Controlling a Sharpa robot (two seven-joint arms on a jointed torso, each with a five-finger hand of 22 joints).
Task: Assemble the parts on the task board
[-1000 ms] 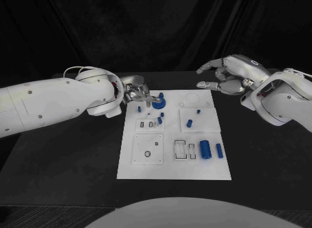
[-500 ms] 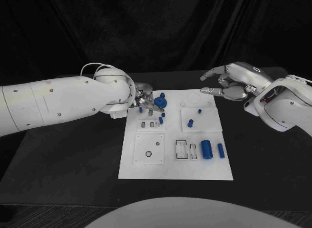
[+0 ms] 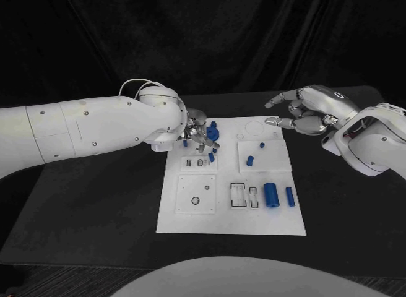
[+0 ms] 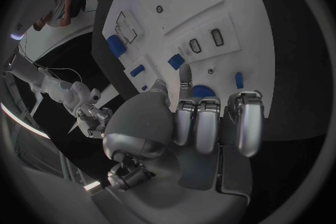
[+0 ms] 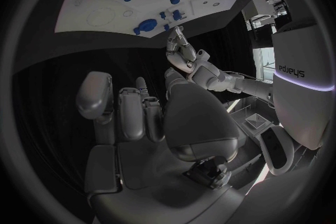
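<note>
Showed a black table with a flat white rectangular task board at its middle. Judged the assembly partly done, with much left.

At the left, found the left robot hand raised over the board's far left corner, fingers gathered in the air above the blue parts.

Nearer the middle, saw short blue pegs standing upright in the board, seemingly seated. Below them, noted a small dark round hole with nothing blue in it.

Further right, saw two outlined rectangular pockets holding no blue. Just beside these, lying loose, found a thick blue cylinder and a slimmer blue cylinder, probably awaiting placement.

At the right, saw the right robot hand above the board's far right corner, fingers loosely apart, holding nothing.
</note>
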